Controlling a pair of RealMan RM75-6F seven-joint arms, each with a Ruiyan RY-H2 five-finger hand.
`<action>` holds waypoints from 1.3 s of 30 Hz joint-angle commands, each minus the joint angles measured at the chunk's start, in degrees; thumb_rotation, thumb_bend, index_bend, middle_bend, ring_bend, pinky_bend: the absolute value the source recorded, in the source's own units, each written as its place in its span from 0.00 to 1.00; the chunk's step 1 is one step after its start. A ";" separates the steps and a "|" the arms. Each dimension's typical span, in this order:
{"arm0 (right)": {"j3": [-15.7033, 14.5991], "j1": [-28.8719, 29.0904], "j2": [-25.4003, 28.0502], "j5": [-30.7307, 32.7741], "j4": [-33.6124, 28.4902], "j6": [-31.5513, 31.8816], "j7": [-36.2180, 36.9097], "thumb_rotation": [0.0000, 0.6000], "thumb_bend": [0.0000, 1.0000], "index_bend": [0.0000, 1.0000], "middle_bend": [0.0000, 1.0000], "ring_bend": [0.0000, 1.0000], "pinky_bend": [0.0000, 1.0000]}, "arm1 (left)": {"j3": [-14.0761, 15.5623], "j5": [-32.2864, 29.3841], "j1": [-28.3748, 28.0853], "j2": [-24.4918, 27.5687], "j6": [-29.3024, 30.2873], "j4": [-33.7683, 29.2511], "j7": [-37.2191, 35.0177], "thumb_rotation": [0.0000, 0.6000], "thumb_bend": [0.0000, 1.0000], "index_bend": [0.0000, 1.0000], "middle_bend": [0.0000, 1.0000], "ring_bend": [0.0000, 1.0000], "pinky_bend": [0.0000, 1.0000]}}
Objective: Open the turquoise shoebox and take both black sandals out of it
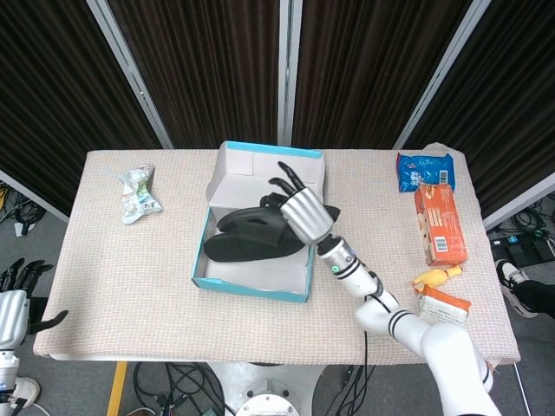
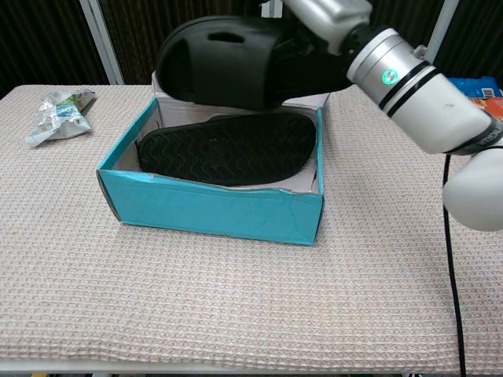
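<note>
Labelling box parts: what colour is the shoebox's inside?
White inside the turquoise cardboard shoebox, outside walls turquoise; clearest in the head view.

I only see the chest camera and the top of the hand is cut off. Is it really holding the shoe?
Observer: Yes. In the head view the right hand grips the sandal at its right end, above the box.
Operator: Where's the other hand? I can't see it.
Observer: The left hand is off the near left corner of the table, holding nothing.
Operator: Is there stuff on the right I could bump?
Observer: An orange carton lies near the right edge, with a small yellow thing and a packet in front of it.
</note>
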 commanded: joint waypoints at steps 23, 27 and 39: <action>2.20 -16.36 16.81 21.74 -16.25 -21.28 -3.86 1.00 0.38 0.00 0.02 0.00 0.00 | -0.32 1.03 -1.49 1.65 -0.15 -3.02 2.67 1.00 0.04 0.22 0.16 0.05 0.12; 2.63 -17.11 20.87 24.26 -20.54 -23.72 -8.08 1.00 0.25 0.00 0.00 0.00 0.00 | -0.43 0.99 -1.79 1.68 -0.40 -2.86 2.65 1.00 0.04 0.22 0.16 0.05 0.12; -0.22 -17.60 40.34 39.55 -43.32 -32.31 -30.61 1.00 0.00 0.00 0.00 0.00 0.00 | -2.19 4.73 -6.87 4.17 -2.70 -3.05 2.30 1.00 0.04 0.22 0.16 0.05 0.12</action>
